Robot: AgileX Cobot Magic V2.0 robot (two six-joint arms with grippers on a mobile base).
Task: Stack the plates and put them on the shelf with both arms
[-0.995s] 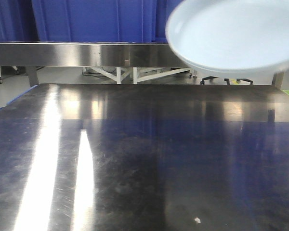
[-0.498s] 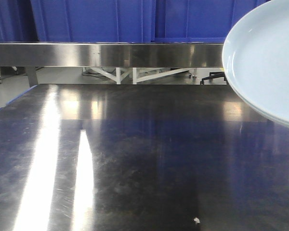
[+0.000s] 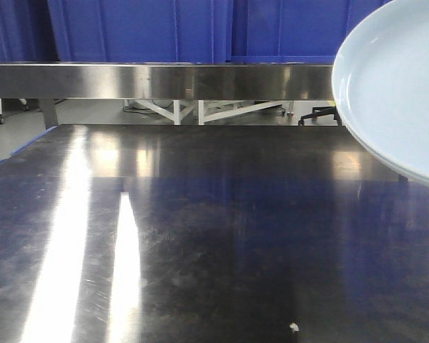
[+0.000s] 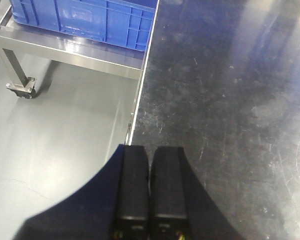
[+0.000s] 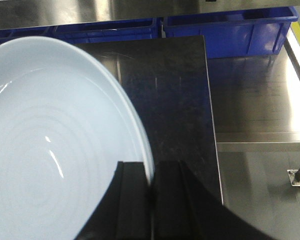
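- The plate (image 3: 397,86) hung tilted above the counter's (image 3: 200,236) right side, rim pinched in the right tool (image 5: 153,172).
- The left tool (image 4: 149,152) was pressed together, empty, at the counter's edge.
- Stacking unclear; placing on the shelf (image 3: 164,80) looked still to do.

From the front I see one plate (image 3: 400,86), glossy pale bluish-white, plain, round and shallow with a low upturned rim. It hangs in the air over the right side of the table (image 3: 200,214), tilted, cut off by the frame edge. On my right wrist view its rim sits pinched in the right gripper (image 5: 151,172). I cannot confirm a second plate under it
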